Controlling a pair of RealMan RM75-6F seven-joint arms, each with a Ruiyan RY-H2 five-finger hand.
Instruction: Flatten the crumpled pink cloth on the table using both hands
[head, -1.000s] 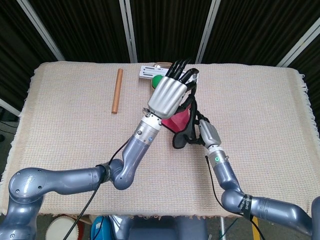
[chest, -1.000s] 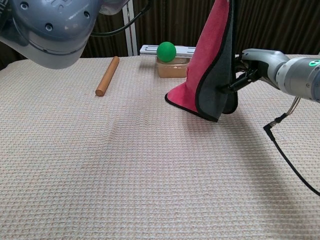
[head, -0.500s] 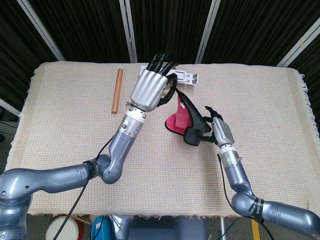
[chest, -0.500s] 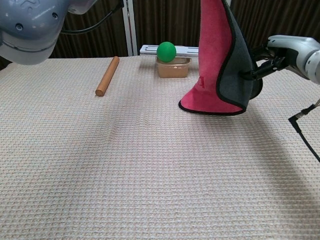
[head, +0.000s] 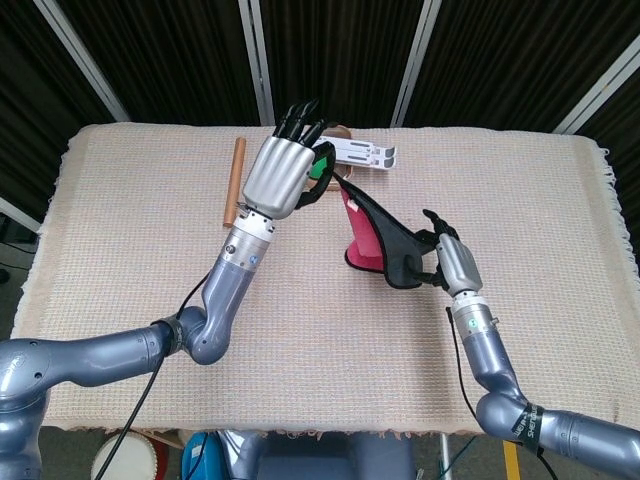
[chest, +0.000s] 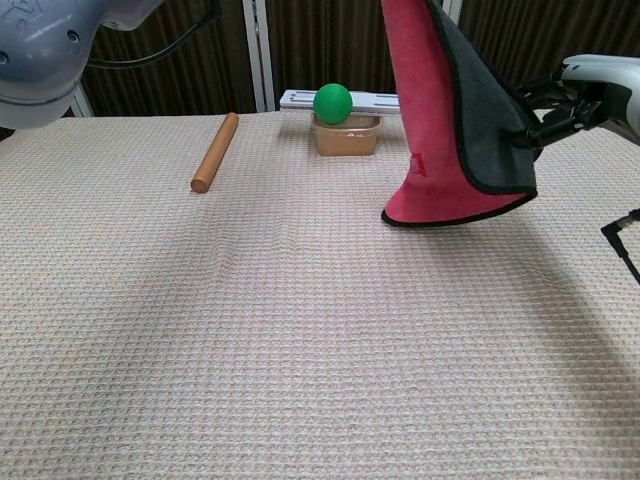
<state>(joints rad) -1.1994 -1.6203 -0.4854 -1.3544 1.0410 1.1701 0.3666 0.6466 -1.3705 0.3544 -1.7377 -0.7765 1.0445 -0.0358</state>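
Above the middle of the woven table cover, the pink cloth hangs stretched between the two hands, its grey backing turned toward the right and its lowest pink corner close over the table; whether it touches cannot be told. At the far side the left hand holds the cloth's upper edge between thumb and index finger, the other fingers stretched out. Further right and nearer, the right hand pinches the cloth's dark lower edge between its fingertips. At the far edge a small tan tub holds a green ball, with a white flat piece behind it. Left of the tub lies a wooden rod.
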